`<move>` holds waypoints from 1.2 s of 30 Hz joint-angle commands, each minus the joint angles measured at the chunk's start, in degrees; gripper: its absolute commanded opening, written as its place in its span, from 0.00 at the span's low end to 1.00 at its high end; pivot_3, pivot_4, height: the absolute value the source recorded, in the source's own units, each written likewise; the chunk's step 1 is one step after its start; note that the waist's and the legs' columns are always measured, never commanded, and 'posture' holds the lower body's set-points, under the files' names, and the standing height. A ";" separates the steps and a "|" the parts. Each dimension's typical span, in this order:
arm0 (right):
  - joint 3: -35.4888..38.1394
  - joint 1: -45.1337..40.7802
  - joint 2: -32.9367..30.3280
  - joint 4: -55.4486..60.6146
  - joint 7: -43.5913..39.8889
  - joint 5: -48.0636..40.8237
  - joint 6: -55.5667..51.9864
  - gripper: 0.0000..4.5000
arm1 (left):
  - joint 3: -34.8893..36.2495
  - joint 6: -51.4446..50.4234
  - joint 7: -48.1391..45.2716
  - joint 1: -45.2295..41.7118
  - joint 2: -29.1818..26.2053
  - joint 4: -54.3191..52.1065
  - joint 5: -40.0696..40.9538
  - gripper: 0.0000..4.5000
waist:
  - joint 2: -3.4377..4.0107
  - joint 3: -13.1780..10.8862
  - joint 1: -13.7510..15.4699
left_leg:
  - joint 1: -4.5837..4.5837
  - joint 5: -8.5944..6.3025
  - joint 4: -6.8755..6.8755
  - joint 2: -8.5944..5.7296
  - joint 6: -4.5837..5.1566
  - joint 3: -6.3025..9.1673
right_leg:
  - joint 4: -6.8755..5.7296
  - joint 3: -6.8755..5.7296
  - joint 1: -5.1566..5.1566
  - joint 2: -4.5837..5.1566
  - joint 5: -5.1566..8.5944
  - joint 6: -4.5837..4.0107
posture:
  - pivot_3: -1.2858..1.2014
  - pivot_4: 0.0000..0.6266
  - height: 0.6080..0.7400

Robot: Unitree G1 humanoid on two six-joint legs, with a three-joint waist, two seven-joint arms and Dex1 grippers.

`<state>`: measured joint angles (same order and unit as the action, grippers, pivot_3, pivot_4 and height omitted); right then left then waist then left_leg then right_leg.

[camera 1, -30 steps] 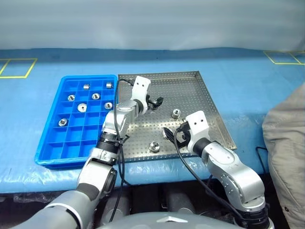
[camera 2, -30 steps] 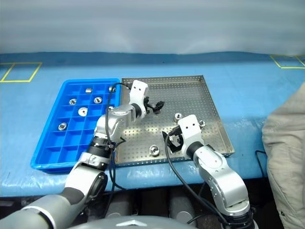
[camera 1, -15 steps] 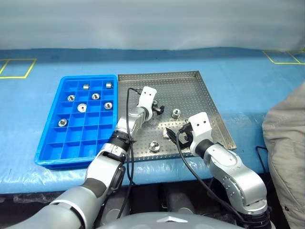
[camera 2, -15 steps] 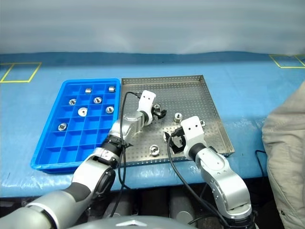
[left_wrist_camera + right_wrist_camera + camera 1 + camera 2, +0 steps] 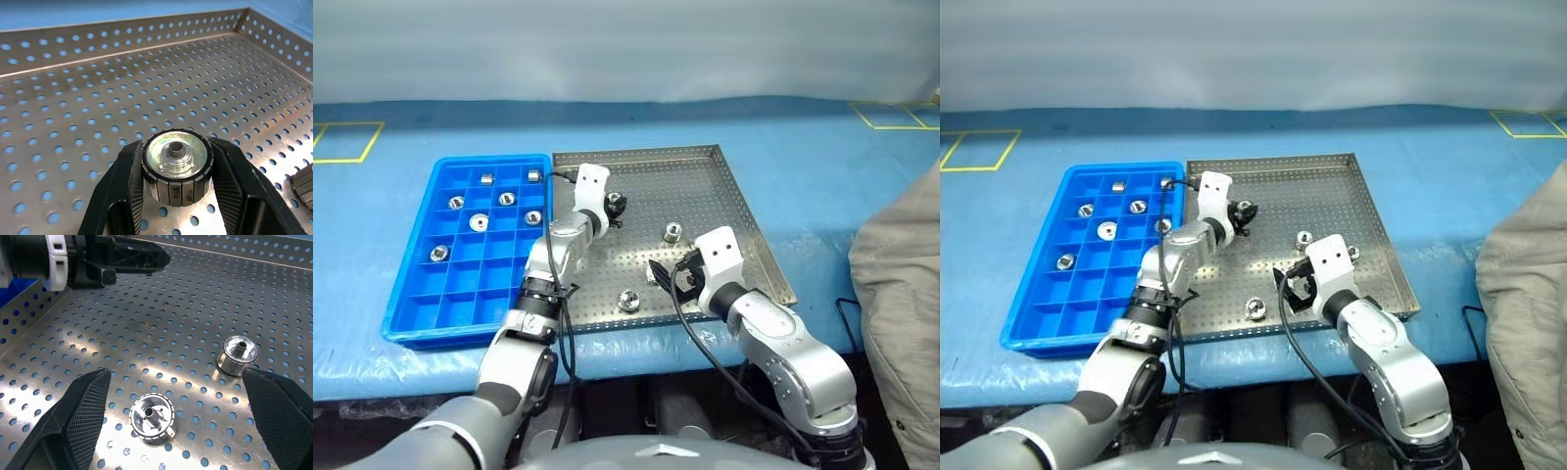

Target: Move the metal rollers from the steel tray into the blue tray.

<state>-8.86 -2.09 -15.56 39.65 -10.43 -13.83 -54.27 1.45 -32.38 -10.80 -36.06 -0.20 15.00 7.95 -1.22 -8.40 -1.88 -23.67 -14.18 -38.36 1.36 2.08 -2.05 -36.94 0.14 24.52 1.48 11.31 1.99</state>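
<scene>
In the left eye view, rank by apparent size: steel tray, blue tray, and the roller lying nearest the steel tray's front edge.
1. steel tray
2. blue tray, clearly narrower
3. roller, far smaller than either tray

Far half of perforated silver steel tray [image 5: 705, 181]: bare, passable | near half: three loose shiny metal rollers [image 5: 627, 300] and open right hand [image 5: 668, 276] obstruct | bright blue compartment tray [image 5: 421, 294] near rows: vacant

I see a shiny ribbed silver metal roller [image 5: 177, 169], a dull perforated steel tray [image 5: 705, 186], a glossy bright blue plastic compartment tray [image 5: 411, 294], and matt black textured pincer fingers [image 5: 83, 416].
</scene>
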 commanded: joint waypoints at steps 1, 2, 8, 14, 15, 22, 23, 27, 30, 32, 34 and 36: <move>-1.04 -1.66 0.17 0.19 -0.75 -0.14 0.76 1.00 | 2.81 -2.94 2.62 2.58 -1.61 -15.80 1.37 0.37 | 0.00 0.00 0.20 | 0.00 0.00 0.00 0.00 0.00 0.00 | 0.00 0.00 0.00 0.00 0.00 0.00 | 0.52 0.24 1.00; -1.44 -2.11 0.14 -0.05 -1.04 -0.19 0.83 1.00 | 3.44 -4.34 3.37 4.17 -2.35 -20.03 1.19 0.37 | 0.00 0.00 0.40 | 0.00 0.01 0.00 0.00 -0.01 0.00 | 0.00 0.00 0.00 0.00 0.00 0.00 | 0.52 0.24 1.00; -3.73 -5.29 0.42 -2.27 -2.72 -0.19 1.53 1.00 | 5.57 -11.75 7.56 15.54 -9.12 -40.18 -3.10 0.37 | 0.01 0.01 1.19 | 0.06 0.01 0.01 -0.01 -0.02 0.00 | -0.01 0.01 -0.04 0.00 0.00 -0.01 | 0.54 0.24 1.00; -8.03 -8.02 -1.95 -4.21 -6.25 0.98 3.60 1.00 | 6.04 -16.78 7.28 24.38 -12.37 -50.49 -3.07 0.37 | -0.01 0.00 3.10 | 0.07 0.04 -0.03 0.00 -0.04 0.03 | 0.00 -0.06 -0.07 0.02 0.04 -0.01 | 0.57 0.24 1.00; -8.78 -8.34 -2.58 -4.49 -7.03 1.08 3.98 1.00 | 5.98 -17.49 7.73 25.72 -12.82 -51.33 -3.73 0.37 | -0.01 0.00 3.39 | 0.07 0.05 -0.05 -0.02 -0.03 0.04 | 0.00 -0.08 -0.10 0.05 0.17 -0.18 | 0.57 0.24 1.00; -10.08 -8.87 -4.04 -4.47 -11.30 -0.72 5.18 1.00 | 9.10 -20.05 11.22 32.81 -11.37 -53.39 -4.97 0.37 | -0.01 -0.01 4.12 | 0.07 0.05 -0.08 0.01 -0.02 0.06 | -0.01 -0.10 -0.11 0.04 0.29 -0.08 | 0.58 0.24 1.00; -10.14 -8.77 -4.21 -4.23 -11.84 -1.02 5.15 1.00 | 9.65 -20.32 11.67 33.45 -10.90 -53.53 -4.94 0.37 | -0.01 -0.01 4.15 | 0.07 0.05 -0.08 0.02 -0.02 0.06 | -0.01 -0.11 -0.11 0.04 0.29 -0.08 | 0.58 0.24 1.00; -10.36 -8.17 -5.02 -3.20 -13.59 -1.74 5.05 1.00 | 10.29 -21.17 12.64 35.16 -10.18 -53.66 -5.38 0.37 | -0.01 -0.01 4.29 | 0.07 0.05 -0.08 0.02 -0.02 0.07 | -0.01 -0.12 -0.10 0.05 0.30 -0.10 | 0.57 0.24 1.00; -10.31 -7.90 -5.41 -2.88 -14.03 -1.80 4.89 1.00 | 10.25 -21.77 13.26 36.05 -9.61 -53.39 -5.81 0.37 | -0.02 -0.01 4.38 | 0.06 0.05 -0.08 0.02 -0.01 0.07 | 0.00 -0.12 -0.11 0.07 0.29 -0.12 | 0.57 0.24 1.00; -10.24 -7.84 -5.53 -2.89 -13.89 -1.59 4.84 1.00 | 10.48 -21.92 13.49 36.34 -9.02 -52.56 -5.76 0.37 | -0.02 -0.01 4.36 | 0.06 0.05 -0.09 0.02 -0.01 0.06 | 0.00 -0.12 -0.11 0.08 0.30 -0.12 | 0.57 0.24 1.00; -10.16 -7.77 -5.57 -2.84 -13.69 -1.44 4.86 1.00 | 10.54 -22.42 13.22 36.52 -8.85 -52.05 -5.45 0.37 | -0.02 -0.01 4.36 | 0.06 0.05 -0.09 0.02 -0.01 0.06 | 0.00 -0.12 -0.11 0.08 0.30 -0.13 | 0.57 0.24 1.00; -10.08 -7.62 -5.66 -2.79 -13.40 -1.20 4.98 1.00 | 10.67 -22.83 13.15 36.56 -8.57 -52.13 -5.15 0.54 | -0.02 -0.01 4.33 | 0.06 0.05 -0.09 0.03 -0.01 0.07 | -0.01 -0.13 -0.10 0.07 0.31 -0.15 | 0.57 0.24 1.00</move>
<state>-19.46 -9.73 -21.16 34.51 -23.86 -15.06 -50.45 11.52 -55.25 2.39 0.73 -9.03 -35.74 2.83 -1.24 -8.41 2.45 -23.61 -14.14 -38.45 1.39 2.06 -1.98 -36.95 0.02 24.42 1.54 11.62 1.85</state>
